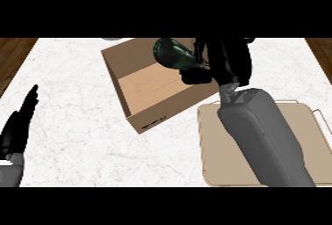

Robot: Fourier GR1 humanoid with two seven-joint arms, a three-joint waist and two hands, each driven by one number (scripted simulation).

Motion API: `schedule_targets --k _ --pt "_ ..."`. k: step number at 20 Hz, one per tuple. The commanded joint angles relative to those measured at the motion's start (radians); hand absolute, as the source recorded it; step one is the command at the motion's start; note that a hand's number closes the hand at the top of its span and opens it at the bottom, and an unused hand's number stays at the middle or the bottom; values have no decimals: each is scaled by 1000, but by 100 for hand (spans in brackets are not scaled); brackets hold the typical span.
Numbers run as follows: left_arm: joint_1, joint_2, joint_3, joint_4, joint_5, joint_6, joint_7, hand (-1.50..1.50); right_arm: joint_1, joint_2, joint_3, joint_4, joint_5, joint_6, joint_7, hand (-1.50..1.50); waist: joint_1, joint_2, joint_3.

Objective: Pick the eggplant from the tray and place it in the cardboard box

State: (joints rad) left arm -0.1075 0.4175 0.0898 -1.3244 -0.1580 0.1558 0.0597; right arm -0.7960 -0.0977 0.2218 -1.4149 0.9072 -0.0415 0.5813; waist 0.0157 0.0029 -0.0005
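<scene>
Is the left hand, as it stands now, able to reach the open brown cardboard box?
Probably yes. The left hand rests open at the counter's left edge, and only bare white marble counter lies between it and the open brown cardboard box; nothing blocks the way.

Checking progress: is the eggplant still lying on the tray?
No: the right hand holds the eggplant above the cardboard box, away from the tray.
</scene>
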Motion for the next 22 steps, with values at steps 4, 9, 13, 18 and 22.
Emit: schedule_targets --k 4,9,13,18,22 --pt "-42 -22 -16 36 -33 1 -1 0 -251 95 -106 375 -70 -120 -8 150 13 6 0" --pt "19 -28 -3 -12 -23 -3 -16 0 -359 84 -215 652 -118 -195 -176 150 23 7 0" --pt "-100 -13 5 60 -32 -15 -3 0 -460 97 -248 854 -123 -289 -204 150 35 20 -1" --pt "-33 -31 -12 5 -26 -29 -22 0 -487 98 -250 1030 -86 -415 -168 150 61 22 -1" --pt "-96 -40 -22 -2 -48 -9 32 0 -494 98 -326 1091 -204 -397 -189 -150 66 26 1"
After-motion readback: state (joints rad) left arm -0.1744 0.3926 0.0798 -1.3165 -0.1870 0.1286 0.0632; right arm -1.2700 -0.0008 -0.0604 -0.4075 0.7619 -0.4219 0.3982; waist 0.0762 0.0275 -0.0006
